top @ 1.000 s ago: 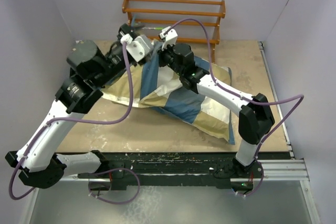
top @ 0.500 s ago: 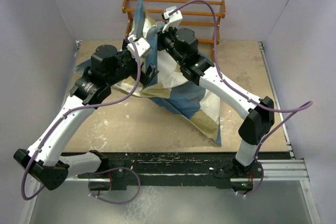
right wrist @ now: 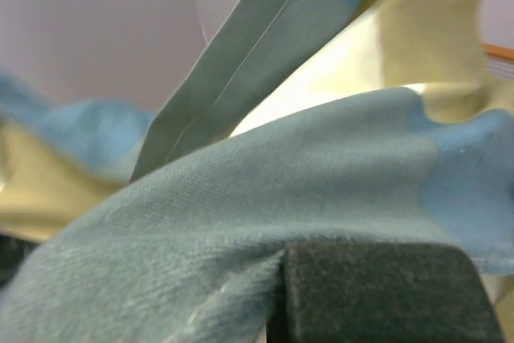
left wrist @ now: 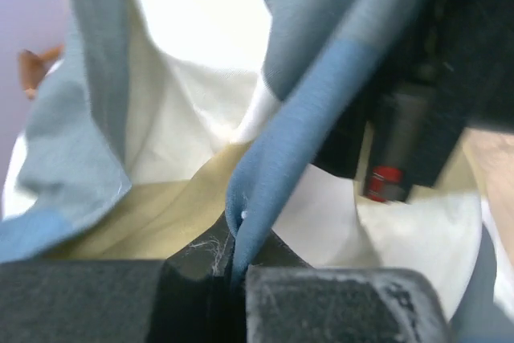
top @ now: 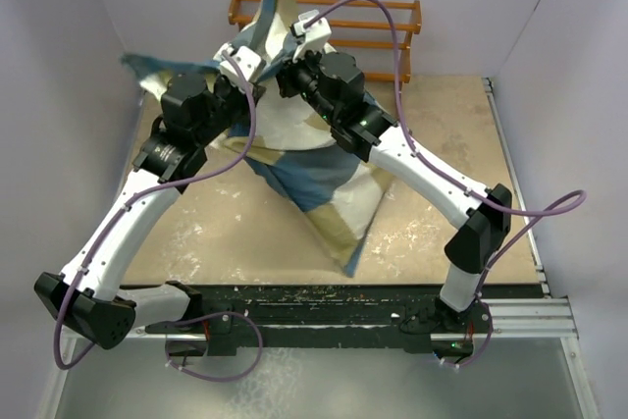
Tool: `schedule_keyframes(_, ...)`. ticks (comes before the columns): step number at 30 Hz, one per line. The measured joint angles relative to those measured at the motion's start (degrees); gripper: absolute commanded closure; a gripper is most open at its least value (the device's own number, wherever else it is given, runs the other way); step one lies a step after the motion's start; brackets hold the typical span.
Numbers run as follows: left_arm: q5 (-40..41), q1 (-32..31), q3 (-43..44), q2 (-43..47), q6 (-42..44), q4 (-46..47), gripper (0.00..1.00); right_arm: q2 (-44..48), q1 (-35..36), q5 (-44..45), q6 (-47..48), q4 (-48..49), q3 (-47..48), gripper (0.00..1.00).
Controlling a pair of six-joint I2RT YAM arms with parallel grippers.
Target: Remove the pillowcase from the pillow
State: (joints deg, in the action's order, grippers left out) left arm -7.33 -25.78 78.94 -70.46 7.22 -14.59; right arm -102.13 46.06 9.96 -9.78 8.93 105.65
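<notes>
two arms raised over far edge of desk (top: 442, 233), left of centre. left gripper (left wrist: 233, 256): jaws pinched tight on blue fold of pillowcase (top: 324, 183). right gripper (right wrist: 365, 267): one dark finger visible, blue cloth draped across it, other finger hidden, cannot tell how far open. pillowcase held high at far end, hanging tent-like, lowest corner down by near edge, about centre. pillow: not told apart from white cloth blocks. wooden rack (top: 378, 22) at far edge.

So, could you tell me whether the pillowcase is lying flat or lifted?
Lifted: the left pincer, shut on a blue fold, holds the pillowcase up like a tent.
</notes>
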Motion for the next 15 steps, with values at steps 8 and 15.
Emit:
schedule_keyframes(8,-0.1,1.3,4.2,-0.6,7.7,5.2,1.00,7.8,0.0,-0.5,0.9,0.9,-9.2,0.63)
schedule_keyframes(15,-7.7,1.2,19.3,-4.8,11.5,6.6,1.00,18.3,-4.3,-5.5,2.4,3.1,-15.3,0.35)
